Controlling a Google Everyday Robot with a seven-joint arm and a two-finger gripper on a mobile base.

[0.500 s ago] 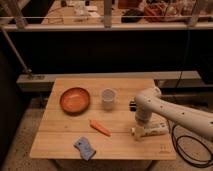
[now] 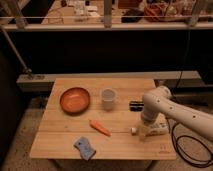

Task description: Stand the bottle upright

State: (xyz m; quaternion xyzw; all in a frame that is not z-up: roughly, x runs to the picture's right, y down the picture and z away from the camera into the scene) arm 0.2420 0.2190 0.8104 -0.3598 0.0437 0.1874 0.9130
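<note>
The cream-white bottle (image 2: pixel 156 129) lies on its side on the right part of the wooden table (image 2: pixel 65 135), with its small cap (image 2: pixel 134 131) pointing left. My white arm (image 2: pixel 159 102) reaches in from the right and bends down over the bottle. The gripper (image 2: pixel 145 129) is down at the bottle's neck end, right on or just above it, and partly hides it. I cannot tell whether it is touching the bottle.
An orange bowl (image 2: pixel 75 100) sits at the back left and a translucent white cup (image 2: pixel 108 97) at the back middle. A small black block (image 2: pixel 135 105) lies beside the arm. A carrot (image 2: pixel 100 127) and a blue sponge (image 2: pixel 85 147) lie near the front. A black cable (image 2: pixel 187 155) hangs at the right.
</note>
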